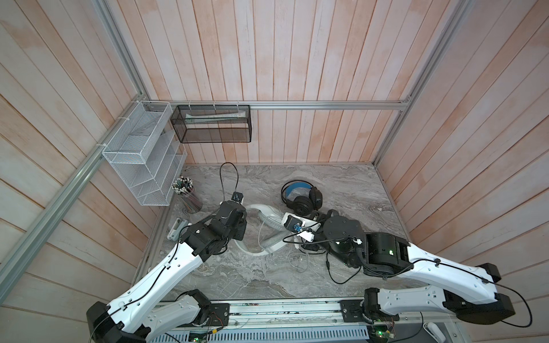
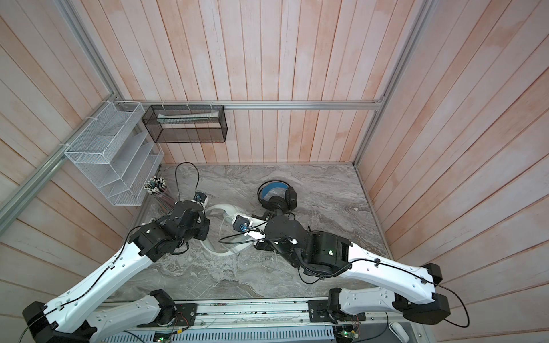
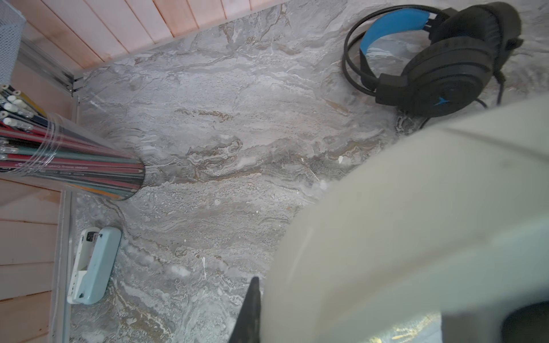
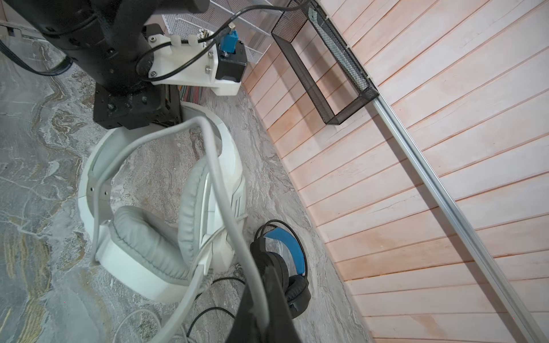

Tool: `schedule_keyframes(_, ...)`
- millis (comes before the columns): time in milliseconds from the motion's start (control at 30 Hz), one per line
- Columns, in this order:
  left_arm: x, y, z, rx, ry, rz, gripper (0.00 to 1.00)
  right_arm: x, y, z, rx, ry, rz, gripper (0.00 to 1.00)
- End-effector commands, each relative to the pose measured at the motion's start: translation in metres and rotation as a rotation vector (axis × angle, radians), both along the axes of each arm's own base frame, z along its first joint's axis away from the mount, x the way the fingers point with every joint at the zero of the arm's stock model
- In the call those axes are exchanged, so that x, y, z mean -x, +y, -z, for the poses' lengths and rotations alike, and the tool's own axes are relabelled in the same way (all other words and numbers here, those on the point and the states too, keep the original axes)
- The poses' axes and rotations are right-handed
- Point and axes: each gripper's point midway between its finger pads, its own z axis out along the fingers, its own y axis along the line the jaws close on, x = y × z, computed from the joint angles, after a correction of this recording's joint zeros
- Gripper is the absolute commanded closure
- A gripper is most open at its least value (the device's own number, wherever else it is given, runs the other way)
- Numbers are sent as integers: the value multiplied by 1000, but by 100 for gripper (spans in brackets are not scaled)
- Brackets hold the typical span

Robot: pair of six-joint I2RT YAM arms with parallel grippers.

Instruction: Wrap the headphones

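Left arm [image 1: 166, 267] stretches in low over the counter [image 1: 237, 273], wrist tipped down, and the left end effector [image 4: 167, 117] is clamped narrow on the band of the white headphones [image 4: 139, 237], which sit mid-counter between both arms. Right arm [image 1: 445, 276] folds in from the other side. The right end effector [image 4: 261, 311] is pinched tight on the grey-white cable [image 4: 214, 166], which arcs over the ear cups. The black headphones [image 1: 301, 197] lie just behind, farther back on the counter.
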Motion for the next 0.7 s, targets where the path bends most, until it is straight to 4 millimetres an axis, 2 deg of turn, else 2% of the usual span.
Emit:
schedule_keyframes(0, 5, -30, -12, 100, -43, 98, 100, -15, 13, -16, -58, -6, -23, 100)
schedule_keyframes(167, 20, -42, -13, 117, -44, 167, 100, -57, 13, -30, -145, -15, 22, 100)
schedule_keyframes(267, 26, -47, -21, 176, -51, 191, 100, -76, 21, -30, -169, -1, 51, 100)
schedule_keyframes(433, 38, -60, -34, 298, -48, 240, 100, -116, 17, -21, -249, 29, 119, 100)
schedule_keyframes(667, 49, -75, -45, 408, -32, 286, 100, -154, 13, 2, -324, 89, 179, 100)
